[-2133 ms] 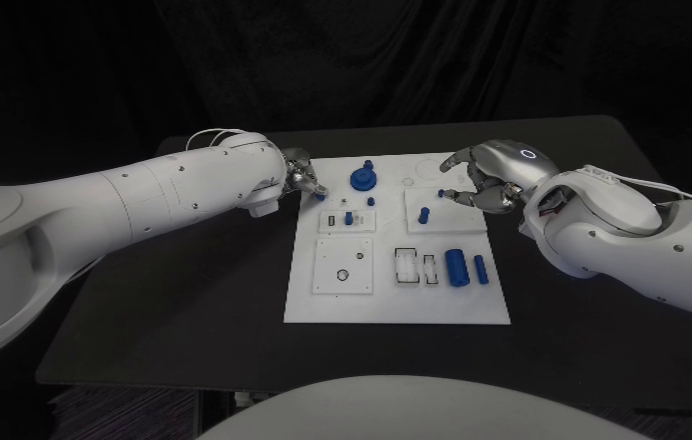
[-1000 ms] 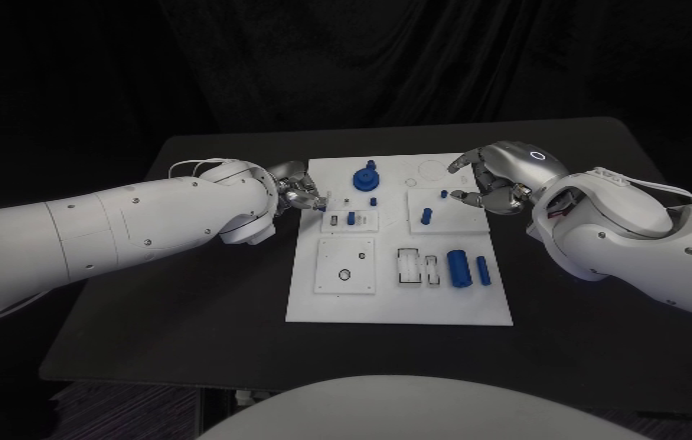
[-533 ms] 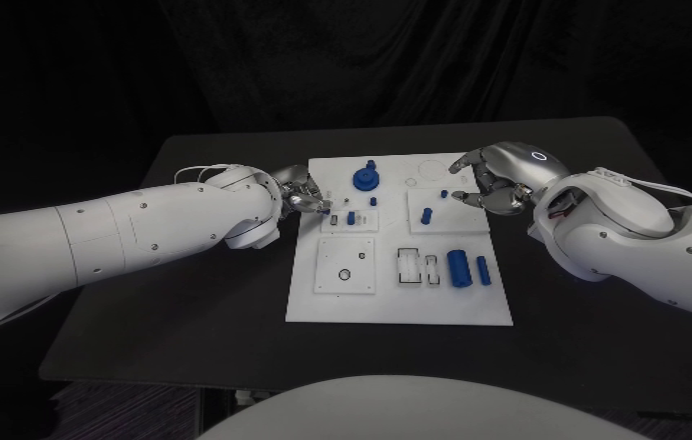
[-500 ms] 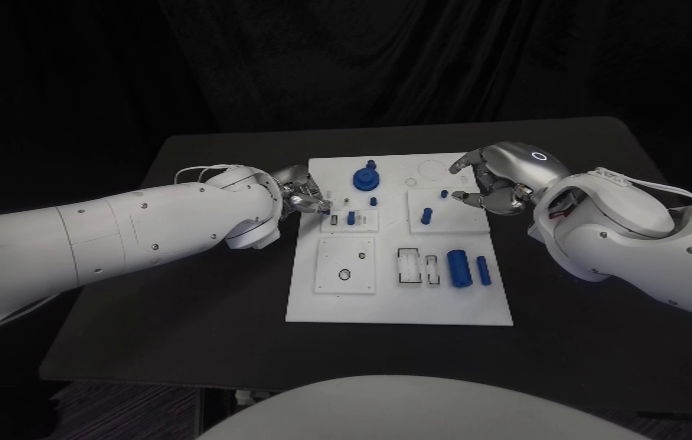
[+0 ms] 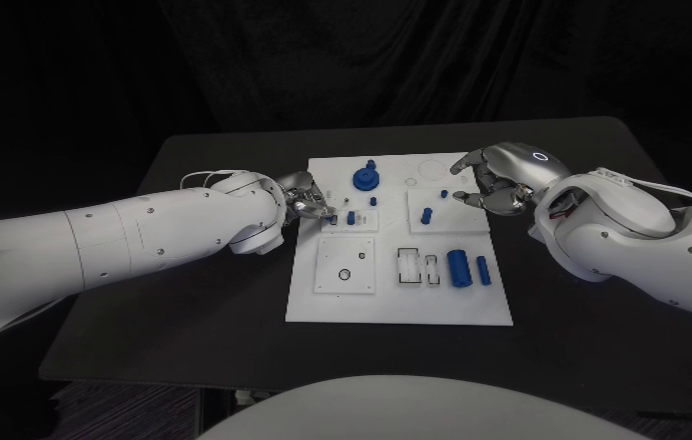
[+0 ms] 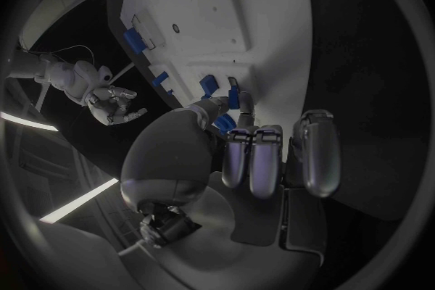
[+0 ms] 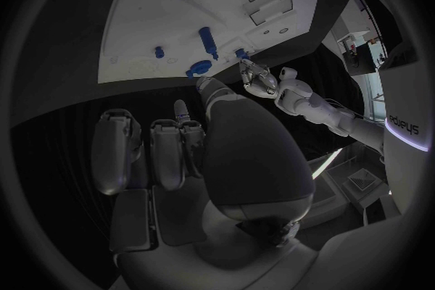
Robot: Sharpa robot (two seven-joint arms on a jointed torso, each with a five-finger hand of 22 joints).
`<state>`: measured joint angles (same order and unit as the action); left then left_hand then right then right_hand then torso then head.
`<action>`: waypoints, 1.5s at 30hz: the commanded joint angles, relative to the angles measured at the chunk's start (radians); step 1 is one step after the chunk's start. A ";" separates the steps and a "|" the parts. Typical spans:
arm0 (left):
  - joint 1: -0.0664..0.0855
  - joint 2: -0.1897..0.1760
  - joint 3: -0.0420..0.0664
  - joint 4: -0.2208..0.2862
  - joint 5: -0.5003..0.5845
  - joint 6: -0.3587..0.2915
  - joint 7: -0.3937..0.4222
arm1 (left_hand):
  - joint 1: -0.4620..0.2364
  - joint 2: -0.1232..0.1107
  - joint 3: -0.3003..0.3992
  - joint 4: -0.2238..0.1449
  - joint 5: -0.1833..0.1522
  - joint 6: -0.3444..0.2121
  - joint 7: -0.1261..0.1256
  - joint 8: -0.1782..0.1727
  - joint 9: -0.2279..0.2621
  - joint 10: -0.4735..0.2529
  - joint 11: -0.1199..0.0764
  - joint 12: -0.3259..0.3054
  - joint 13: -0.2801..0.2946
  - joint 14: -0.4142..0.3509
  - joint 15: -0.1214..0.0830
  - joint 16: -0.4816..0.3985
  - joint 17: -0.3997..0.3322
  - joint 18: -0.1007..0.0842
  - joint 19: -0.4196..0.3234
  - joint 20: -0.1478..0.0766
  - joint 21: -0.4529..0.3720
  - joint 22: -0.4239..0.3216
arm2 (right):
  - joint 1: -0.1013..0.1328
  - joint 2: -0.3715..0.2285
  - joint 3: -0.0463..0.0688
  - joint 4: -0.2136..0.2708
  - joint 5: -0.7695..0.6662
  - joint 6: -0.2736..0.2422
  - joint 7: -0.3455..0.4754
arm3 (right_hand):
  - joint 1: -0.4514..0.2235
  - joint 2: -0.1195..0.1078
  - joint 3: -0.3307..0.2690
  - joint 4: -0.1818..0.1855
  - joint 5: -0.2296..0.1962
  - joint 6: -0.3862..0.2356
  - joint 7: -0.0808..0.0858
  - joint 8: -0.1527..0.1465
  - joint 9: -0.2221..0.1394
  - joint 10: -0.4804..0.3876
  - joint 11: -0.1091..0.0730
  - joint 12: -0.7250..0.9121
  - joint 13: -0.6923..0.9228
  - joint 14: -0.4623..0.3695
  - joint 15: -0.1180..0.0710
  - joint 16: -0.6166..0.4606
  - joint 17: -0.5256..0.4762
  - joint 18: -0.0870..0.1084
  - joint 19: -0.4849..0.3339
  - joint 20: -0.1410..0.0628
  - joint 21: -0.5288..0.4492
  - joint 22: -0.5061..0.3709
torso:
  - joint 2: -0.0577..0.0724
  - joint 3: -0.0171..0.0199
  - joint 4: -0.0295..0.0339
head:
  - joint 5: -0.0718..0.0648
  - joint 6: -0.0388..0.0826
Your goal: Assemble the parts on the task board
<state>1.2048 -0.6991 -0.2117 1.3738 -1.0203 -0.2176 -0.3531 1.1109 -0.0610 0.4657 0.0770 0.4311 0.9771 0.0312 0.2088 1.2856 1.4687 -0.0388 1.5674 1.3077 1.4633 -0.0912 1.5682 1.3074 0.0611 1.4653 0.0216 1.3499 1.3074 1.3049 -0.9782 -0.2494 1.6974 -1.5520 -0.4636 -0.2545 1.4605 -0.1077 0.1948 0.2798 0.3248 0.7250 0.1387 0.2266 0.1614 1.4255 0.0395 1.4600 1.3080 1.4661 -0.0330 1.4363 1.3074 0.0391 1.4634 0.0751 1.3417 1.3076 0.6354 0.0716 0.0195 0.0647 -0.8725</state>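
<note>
Hands at the far end of the board

Task board (image 5: 397,305) lies mid-table (image 5: 188,300), blue parts spread over it: a large knobbed piece (image 5: 364,174) at the far edge, a cylinder (image 5: 456,267) near the right side. Left hand (image 5: 304,200) sits at the board's left edge, pinching a small blue part (image 6: 233,97) between fingertips, just above the board. Right hand (image 5: 490,182) hovers over the far right corner, fingers curled, tips apart; nothing seen in its grasp
</note>
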 commanded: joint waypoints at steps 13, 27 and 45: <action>-0.020 0.005 0.001 -0.004 0.003 0.031 0.012 | -0.009 0.006 0.012 0.001 -0.023 0.001 -0.003 -0.004 0.002 0.102 -0.005 0.003 0.263 0.107 -0.006 0.003 0.263 -0.007 0.019 -0.007 -0.006 0.183 | -0.003 -0.002 0.001 0.001 0.000 0.011 -0.014 | 0.007 0.004 0.005 0.000 0.003 0.007 0.000 0.002 -0.002 -0.007 0.003 -0.004 0.071 0.054 0.002 -0.005 0.019 0.017 0.013 0.000 -0.005 0.187 | -0.002 0.0013 -0.0003 | 0.000 0.000; -0.025 0.006 0.001 -0.013 0.003 0.044 0.031 | -0.037 0.012 0.016 0.013 -0.123 -0.009 0.005 -0.016 0.005 0.102 0.001 0.003 0.263 0.107 0.000 0.003 0.263 -0.006 0.018 -0.003 -0.013 0.184 | -0.004 0.000 0.001 0.000 0.011 0.015 -0.014 | 0.007 0.004 0.005 0.000 0.003 0.007 0.000 0.003 -0.002 -0.008 0.003 -0.004 0.070 0.054 0.002 -0.006 0.019 0.017 0.013 0.000 -0.006 0.187 | -0.001 0.0002 -0.0007 | 0.001 0.000; -0.027 0.008 0.000 -0.030 0.003 0.057 0.038 | -0.120 -0.004 -0.113 0.096 -0.238 0.004 0.016 -0.036 -0.002 0.102 0.011 0.003 0.263 0.107 0.009 0.003 0.263 -0.006 0.019 0.007 -0.018 0.188 | -0.006 0.002 0.001 -0.004 0.012 0.037 -0.025 | 0.010 0.003 0.008 -0.001 0.008 0.013 -0.001 0.004 -0.003 -0.008 0.004 -0.005 0.068 0.054 0.002 -0.006 0.018 0.017 0.013 0.001 -0.007 0.187 | -0.001 0.0002 -0.0010 | 0.002 0.000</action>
<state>1.1890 -0.6942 -0.2048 1.3420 -1.0235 -0.2031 -0.3166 1.0007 -0.0636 0.3602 0.1712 0.1976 0.9783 0.0406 0.1763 1.2859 1.4649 -0.0351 1.5674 1.3077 1.4671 -0.0874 1.5682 1.3074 0.0612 1.4652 0.0216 1.3343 1.3074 1.3018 -0.9757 -0.2493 1.6933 -1.5392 -0.4404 -0.2589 1.4605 -0.1077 0.1975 0.2771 0.3293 0.7322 0.1387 0.2266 0.1600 1.4220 0.0431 1.4600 1.3075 1.4661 -0.0330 1.4363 1.3074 0.0390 1.4635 0.0751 1.3382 1.3074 0.6345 0.0717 0.0182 0.0665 -0.8725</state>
